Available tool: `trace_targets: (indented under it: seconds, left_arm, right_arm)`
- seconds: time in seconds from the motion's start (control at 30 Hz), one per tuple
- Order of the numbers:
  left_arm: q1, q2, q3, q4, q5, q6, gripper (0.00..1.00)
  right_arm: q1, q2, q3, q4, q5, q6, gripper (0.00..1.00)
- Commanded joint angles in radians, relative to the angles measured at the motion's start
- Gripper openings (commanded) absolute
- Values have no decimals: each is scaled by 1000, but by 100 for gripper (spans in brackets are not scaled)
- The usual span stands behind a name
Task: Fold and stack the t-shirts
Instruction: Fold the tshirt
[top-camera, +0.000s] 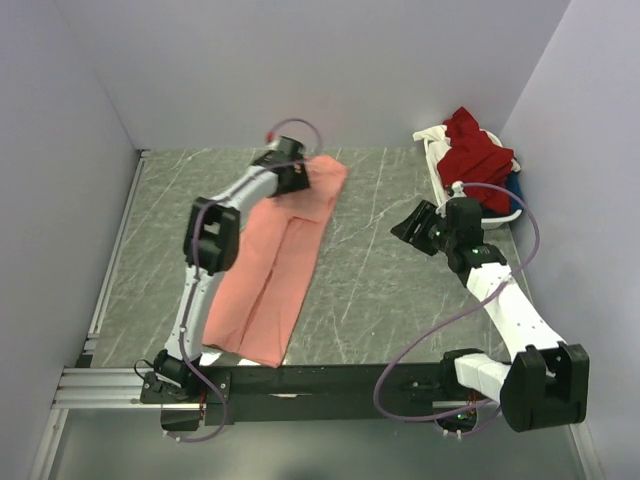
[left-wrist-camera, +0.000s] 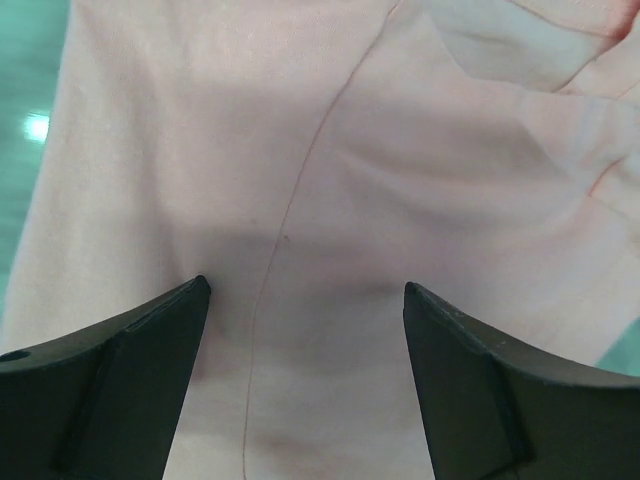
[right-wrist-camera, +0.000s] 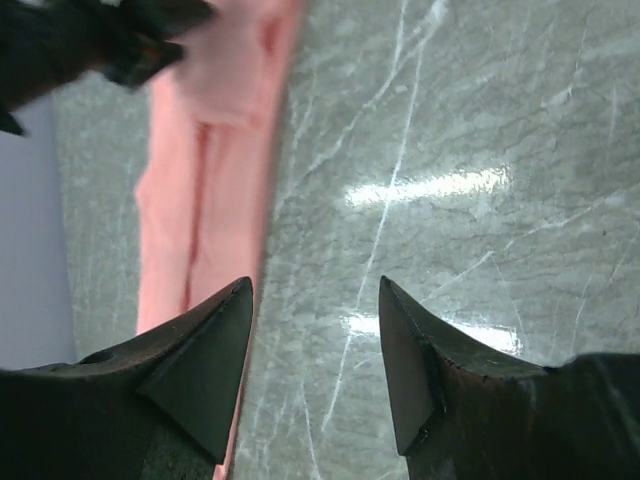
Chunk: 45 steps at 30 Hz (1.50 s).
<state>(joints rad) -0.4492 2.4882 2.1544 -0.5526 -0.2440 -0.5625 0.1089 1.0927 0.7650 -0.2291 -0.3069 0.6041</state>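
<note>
A salmon-pink t-shirt (top-camera: 275, 270) lies folded lengthwise into a long strip on the grey marble table, running from the back middle to the front left. My left gripper (top-camera: 297, 175) is open just above its far end; the wrist view shows pink cloth (left-wrist-camera: 330, 200) between the spread fingers. My right gripper (top-camera: 408, 226) is open and empty over bare table right of the shirt, whose edge (right-wrist-camera: 215, 160) shows in its wrist view. A dark red shirt (top-camera: 478, 150) sits piled on blue and white cloth in the basket.
A white slatted basket (top-camera: 437, 165) stands at the back right corner against the walls. A metal rail (top-camera: 110, 265) runs along the table's left edge. Bare marble (top-camera: 380, 290) lies between the shirt and the right arm.
</note>
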Motion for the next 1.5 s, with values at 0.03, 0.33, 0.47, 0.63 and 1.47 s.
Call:
trace_targets:
  seconds: [0.03, 0.33, 0.47, 0.63, 1.47]
  left_arm:
    - [159, -41, -119, -38, 31, -241, 86]
    - [185, -94, -100, 65, 138, -263, 96]
    - [185, -216, -175, 166, 166, -218, 98]
    - [185, -408, -370, 270, 176, -185, 99]
    - [185, -1318, -1254, 280, 120, -303, 89]
  right_arm:
    - [23, 67, 54, 24, -9, -46, 61]
    - [147, 210, 99, -4, 26, -90, 61]
    - [259, 214, 82, 7, 55, -69, 61]
    - [388, 180, -12, 79, 57, 12, 61]
    - [1019, 470, -188, 585, 108, 497, 44]
